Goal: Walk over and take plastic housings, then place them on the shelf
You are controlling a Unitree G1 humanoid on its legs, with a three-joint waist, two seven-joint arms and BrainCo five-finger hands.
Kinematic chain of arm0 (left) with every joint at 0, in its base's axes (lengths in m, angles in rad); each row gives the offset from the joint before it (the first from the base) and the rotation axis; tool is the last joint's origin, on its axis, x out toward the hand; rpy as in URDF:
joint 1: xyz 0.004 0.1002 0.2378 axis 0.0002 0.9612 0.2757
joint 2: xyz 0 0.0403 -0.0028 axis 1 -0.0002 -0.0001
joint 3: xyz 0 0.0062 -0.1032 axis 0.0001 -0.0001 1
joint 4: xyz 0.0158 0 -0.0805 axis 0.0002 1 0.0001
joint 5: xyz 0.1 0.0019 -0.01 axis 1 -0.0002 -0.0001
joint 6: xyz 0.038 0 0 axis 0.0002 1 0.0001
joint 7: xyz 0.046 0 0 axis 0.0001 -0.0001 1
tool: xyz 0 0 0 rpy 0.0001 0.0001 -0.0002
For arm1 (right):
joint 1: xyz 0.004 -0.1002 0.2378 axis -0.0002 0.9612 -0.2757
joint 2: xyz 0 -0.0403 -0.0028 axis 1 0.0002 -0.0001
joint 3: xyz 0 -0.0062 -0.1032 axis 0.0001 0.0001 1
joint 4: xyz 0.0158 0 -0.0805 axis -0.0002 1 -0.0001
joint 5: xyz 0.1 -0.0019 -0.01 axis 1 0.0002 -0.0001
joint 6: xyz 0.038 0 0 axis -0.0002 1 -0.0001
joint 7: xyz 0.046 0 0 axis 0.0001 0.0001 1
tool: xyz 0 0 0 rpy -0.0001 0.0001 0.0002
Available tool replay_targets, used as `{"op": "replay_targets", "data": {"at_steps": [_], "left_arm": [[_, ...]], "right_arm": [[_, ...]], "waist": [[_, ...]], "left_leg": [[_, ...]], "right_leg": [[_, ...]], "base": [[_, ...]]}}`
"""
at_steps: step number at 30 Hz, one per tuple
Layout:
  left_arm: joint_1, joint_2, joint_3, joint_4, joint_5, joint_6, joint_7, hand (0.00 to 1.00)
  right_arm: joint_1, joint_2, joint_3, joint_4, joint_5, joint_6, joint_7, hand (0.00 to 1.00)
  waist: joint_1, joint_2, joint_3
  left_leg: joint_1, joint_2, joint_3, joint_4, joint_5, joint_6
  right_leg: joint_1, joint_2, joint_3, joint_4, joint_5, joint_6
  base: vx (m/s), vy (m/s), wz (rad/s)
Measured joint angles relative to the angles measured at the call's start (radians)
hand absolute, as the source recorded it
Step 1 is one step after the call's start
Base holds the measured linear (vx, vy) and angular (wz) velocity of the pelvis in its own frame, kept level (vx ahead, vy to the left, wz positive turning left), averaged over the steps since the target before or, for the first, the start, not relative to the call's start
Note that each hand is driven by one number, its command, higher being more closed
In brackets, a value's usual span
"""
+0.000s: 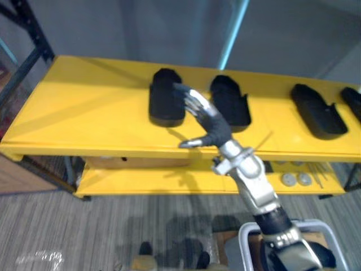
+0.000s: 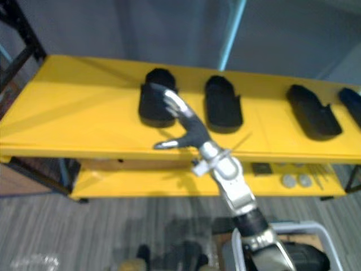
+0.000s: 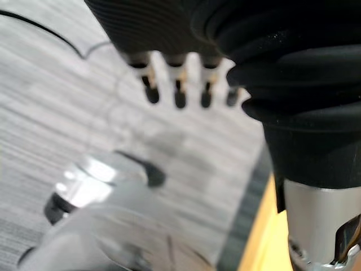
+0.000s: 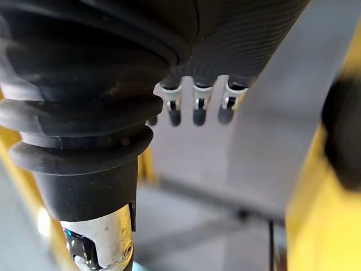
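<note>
Several black plastic housings lie in a row on the yellow shelf top (image 1: pixel 84 107): one at the left (image 1: pixel 166 99), one beside it (image 1: pixel 230 101), one further right (image 1: pixel 317 110) and one cut off at the right edge (image 1: pixel 352 101). My right hand (image 1: pixel 210 121) is raised over the shelf's front part, between the two left housings. Its fingers (image 4: pixel 197 107) are straight, the thumb spread, and it holds nothing; the fingertips reach the left housing's right edge. My left hand (image 3: pixel 179 96) hangs over grey floor, fingers relaxed and empty.
Below the top board runs a lower yellow shelf (image 1: pixel 141 180) with round grey discs (image 1: pixel 296 179) and small parts at its right. A dark rack post (image 1: pixel 25 28) stands at the far left. A grey-rimmed bin (image 1: pixel 245 234) sits at the bottom right by my arm.
</note>
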Motion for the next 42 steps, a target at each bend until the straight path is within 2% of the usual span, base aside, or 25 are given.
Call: {"op": "replay_targets", "data": {"at_steps": [3, 7, 8, 12, 15, 17, 20, 22, 25, 26, 27, 31, 32, 34, 36, 37, 38, 39, 40, 41, 42], "left_arm": [[-0.018, 0.000, -0.013, -0.001, 0.023, -0.006, 0.001, 0.00], [-0.033, -0.006, -0.062, 0.000, 0.032, -0.004, 0.004, 0.00], [-0.036, -0.007, -0.087, 0.000, 0.038, -0.004, 0.005, 0.00], [-0.057, -0.003, -0.140, -0.001, 0.071, 0.020, 0.009, 0.00], [-0.077, 0.007, -0.187, 0.000, 0.120, 0.047, 0.010, 0.00], [-0.088, 0.024, -0.229, 0.001, 0.153, 0.070, 0.008, 0.00], [-0.097, 0.039, -0.269, 0.005, 0.215, 0.102, -0.002, 0.00], [-0.101, 0.047, -0.289, 0.009, 0.259, 0.110, -0.009, 0.00], [-0.098, 0.053, -0.302, 0.037, 0.291, 0.122, -0.006, 0.00], [-0.093, 0.059, -0.321, 0.037, 0.287, 0.123, 0.000, 0.00], [-0.089, 0.067, -0.337, 0.037, 0.271, 0.124, 0.006, 0.00], [-0.131, 0.080, -0.363, 0.035, 0.215, 0.128, 0.031, 0.00], [-0.142, 0.073, -0.366, 0.033, 0.214, 0.129, 0.027, 0.00], [-0.144, 0.061, -0.366, 0.026, 0.215, 0.137, 0.012, 0.00], [-0.143, 0.060, -0.363, 0.026, 0.214, 0.152, -0.028, 0.00], [-0.134, 0.060, -0.349, 0.028, 0.206, 0.157, -0.052, 0.00], [-0.113, 0.053, -0.320, 0.027, 0.166, 0.164, -0.061, 0.00], [-0.102, 0.050, -0.307, 0.028, 0.146, 0.166, -0.061, 0.00], [-0.076, 0.035, -0.275, 0.026, 0.106, 0.171, -0.061, 0.00], [-0.055, 0.009, -0.250, 0.026, 0.068, 0.169, -0.059, 0.00], [-0.048, 0.001, -0.239, 0.027, 0.058, 0.167, -0.059, 0.00]], "right_arm": [[0.190, 0.003, -0.120, 0.006, 0.001, 0.000, -0.082, 0.00], [0.316, 0.047, -0.199, 0.049, 0.004, 0.017, -0.152, 0.00], [0.353, 0.073, -0.217, 0.079, 0.005, 0.020, -0.172, 0.00], [0.457, 0.138, -0.252, 0.190, -0.001, 0.021, -0.218, 0.00], [0.485, 0.165, -0.295, 0.269, -0.002, 0.020, -0.305, 0.00], [0.498, 0.182, -0.329, 0.286, -0.004, 0.019, -0.368, 0.00], [0.529, 0.205, -0.352, 0.279, -0.004, 0.015, -0.444, 0.00], [0.546, 0.209, -0.352, 0.274, -0.002, 0.015, -0.469, 0.00], [0.587, 0.231, -0.351, 0.246, 0.001, 0.015, -0.472, 0.00], [0.601, 0.233, -0.351, 0.246, 0.002, 0.013, -0.453, 0.00], [0.616, 0.234, -0.350, 0.247, 0.003, 0.005, -0.429, 0.00], [0.658, 0.229, -0.350, 0.246, 0.000, -0.037, -0.406, 0.00], [0.653, 0.227, -0.343, 0.243, 0.000, -0.046, -0.406, 0.00], [0.634, 0.223, -0.326, 0.241, 0.001, -0.052, -0.402, 0.00], [0.615, 0.222, -0.308, 0.241, 0.003, -0.052, -0.380, 0.00], [0.592, 0.219, -0.290, 0.246, 0.002, -0.048, -0.356, 0.00], [0.556, 0.204, -0.259, 0.247, -0.001, -0.047, -0.325, 0.00], [0.536, 0.190, -0.242, 0.247, -0.001, -0.047, -0.313, 0.00], [0.490, 0.155, -0.211, 0.248, -0.001, -0.048, -0.288, 0.00], [0.439, 0.130, -0.186, 0.256, 0.000, -0.045, -0.266, 0.00], [0.416, 0.122, -0.177, 0.257, 0.000, -0.042, -0.257, 0.00]], "waist": [[-0.027, 0.035, -0.024], [-0.050, 0.060, -0.041], [-0.066, 0.063, -0.046], [-0.074, 0.068, -0.049], [-0.098, 0.071, -0.051], [-0.114, 0.071, -0.051], [-0.122, 0.072, -0.052], [-0.129, 0.071, -0.050], [-0.165, 0.071, -0.046], [-0.168, 0.072, -0.041], [-0.168, 0.077, -0.040], [-0.192, 0.079, -0.037], [-0.191, 0.092, -0.035], [-0.190, 0.101, -0.039], [-0.175, 0.112, -0.037], [-0.162, 0.106, -0.027], [-0.136, 0.099, -0.023], [-0.126, 0.097, -0.020], [-0.106, 0.105, -0.015], [-0.082, 0.131, -0.015], [-0.069, 0.137, -0.016]], "left_leg": [[0.016, 0.009, 0.022, 0.000, -0.006, -0.007], [0.014, 0.022, 0.058, 0.000, -0.009, -0.012], [0.015, 0.024, 0.068, 0.000, -0.011, -0.015], [0.037, 0.037, 0.107, 0.000, -0.020, -0.024], [0.053, 0.036, 0.133, 0.001, -0.029, -0.025], [0.066, 0.034, 0.154, 0.001, -0.034, -0.025], [0.099, 0.038, 0.222, 0.002, -0.049, -0.029], [0.118, 0.041, 0.267, 0.003, -0.056, -0.032], [0.169, 0.054, 0.379, 0.006, -0.068, -0.046], [0.190, 0.061, 0.438, 0.006, -0.075, -0.056], [0.208, 0.065, 0.486, 0.006, -0.082, -0.066], [0.217, 0.084, 0.522, 0.005, -0.087, -0.081], [0.221, 0.087, 0.533, 0.005, -0.090, -0.085], [0.223, 0.092, 0.540, 0.006, -0.094, -0.091], [0.218, 0.102, 0.529, 0.055, -0.115, -0.096], [0.190, 0.130, 0.468, 0.176, -0.156, -0.074], [0.129, 0.152, 0.339, 0.342, -0.198, -0.011], [0.088, 0.157, 0.259, 0.433, -0.216, 0.020], [0.020, 0.146, 0.078, 0.571, -0.256, 0.076], [0.005, 0.112, -0.076, 0.611, -0.298, 0.096], [0.006, 0.096, -0.125, 0.602, -0.304, 0.095]], "right_leg": [[0.002, 0.016, 0.016, -0.002, -0.004, -0.003], [-0.020, 0.025, 0.053, -0.004, -0.004, -0.004], [-0.025, 0.033, 0.061, -0.004, -0.002, -0.002], [-0.027, 0.039, 0.094, -0.004, 0.002, -0.008], [-0.027, 0.040, 0.120, -0.003, 0.005, -0.007], [-0.028, 0.041, 0.145, -0.001, 0.006, -0.005], [-0.041, 0.053, 0.206, 0.011, 0.009, -0.006], [-0.053, 0.062, 0.246, 0.023, 0.010, -0.007], [-0.075, 0.085, 0.292, 0.025, 0.018, -0.025], [-0.081, 0.071, 0.211, 0.026, 0.011, -0.043], [-0.081, 0.072, 0.188, 0.020, 0.051, -0.040], [-0.078, 0.096, 0.195, -0.018, 0.072, -0.037], [-0.077, 0.101, 0.197, -0.020, 0.072, -0.037], [-0.078, 0.108, 0.200, -0.023, 0.072, -0.038], [-0.080, 0.114, 0.211, -0.024, 0.078, -0.037], [-0.078, 0.123, 0.237, -0.017, 0.075, -0.041], [-0.079, 0.126, 0.279, -0.007, 0.071, -0.049], [-0.080, 0.128, 0.304, -0.003, 0.065, -0.060], [-0.085, 0.134, 0.356, -0.001, 0.066, -0.064], [-0.089, 0.154, 0.407, -0.002, 0.070, -0.064], [-0.093, 0.162, 0.430, -0.002, 0.072, -0.063]], "base": [[-0.04, -0.025, -0.22], [-0.01, -0.014, -0.27], [0.01, -0.015, -0.20], [0.03, 0.000, -0.28], [0.03, 0.010, -0.23], [0.02, 0.034, -0.29], [0.00, 0.031, -0.58], [-0.02, 0.021, -0.73], [-0.04, 0.001, -1.05], [-0.07, -0.016, -1.32], [-0.05, -0.022, -1.28], [-0.04, -0.080, -0.41], [-0.04, -0.035, -0.10], [-0.02, -0.018, -0.11], [0.01, -0.017, -0.20], [0.04, -0.078, -0.68], [0.04, -0.077, -0.85], [0.05, -0.015, -1.08], [0.02, 0.128, -1.23], [0.02, 0.182, -1.29], [0.00, 0.228, -1.28]]}}
